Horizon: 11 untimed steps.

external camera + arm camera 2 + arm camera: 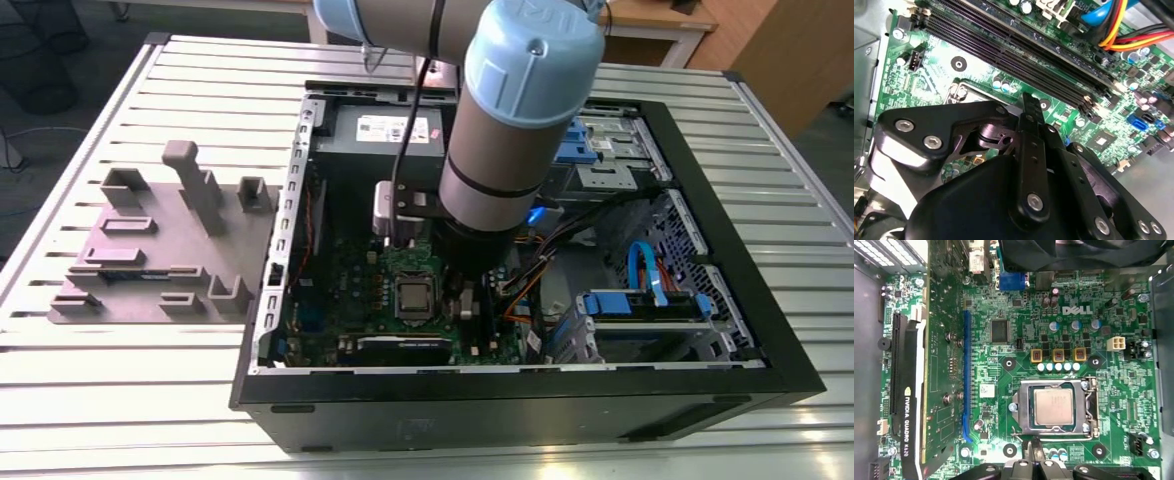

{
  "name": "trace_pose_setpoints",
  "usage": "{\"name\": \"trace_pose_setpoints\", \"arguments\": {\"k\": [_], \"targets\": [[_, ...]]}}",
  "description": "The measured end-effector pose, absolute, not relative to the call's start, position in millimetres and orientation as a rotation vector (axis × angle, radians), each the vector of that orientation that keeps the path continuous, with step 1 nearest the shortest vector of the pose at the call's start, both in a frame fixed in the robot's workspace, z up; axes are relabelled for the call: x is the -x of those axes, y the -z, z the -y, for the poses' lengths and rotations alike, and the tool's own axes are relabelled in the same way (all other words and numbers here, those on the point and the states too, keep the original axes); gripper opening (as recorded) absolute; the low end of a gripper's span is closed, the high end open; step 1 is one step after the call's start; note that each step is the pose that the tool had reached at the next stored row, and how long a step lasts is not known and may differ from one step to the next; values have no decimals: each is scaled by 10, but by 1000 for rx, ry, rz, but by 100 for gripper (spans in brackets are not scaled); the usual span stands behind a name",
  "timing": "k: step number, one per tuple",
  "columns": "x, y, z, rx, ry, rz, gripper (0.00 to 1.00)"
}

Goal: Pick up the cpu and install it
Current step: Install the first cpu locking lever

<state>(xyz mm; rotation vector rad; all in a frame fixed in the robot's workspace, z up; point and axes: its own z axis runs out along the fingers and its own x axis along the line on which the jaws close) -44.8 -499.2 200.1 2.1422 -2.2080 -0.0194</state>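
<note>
The cpu (1053,406) is a flat silver square lying in the motherboard's metal-framed socket (1024,410), with the socket frame open around it. In the exterior view the cpu (415,297) shows just below the arm's wrist (501,160), inside the open computer case. My gripper (1035,449) hovers just outside one edge of the socket, its two thin fingertips pressed together with nothing between them. In the second wrist view the gripper (1028,107) hangs over the green board, and the cpu is hidden behind the gripper's body.
The black case wall (534,395) surrounds the board. A graphics card (909,405) stands beside the socket, and empty memory slots (1019,45) run along the other side. Blue and orange cables (641,270) lie at the exterior view's right. A grey fixture plate (160,250) with upright blocks sits outside the case.
</note>
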Motion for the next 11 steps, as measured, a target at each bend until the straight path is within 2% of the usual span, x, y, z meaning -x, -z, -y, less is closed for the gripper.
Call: {"name": "trace_pose_setpoints", "arguments": {"k": [11], "targets": [[448,-2073,4992,-2144,23,2209,10]]}}
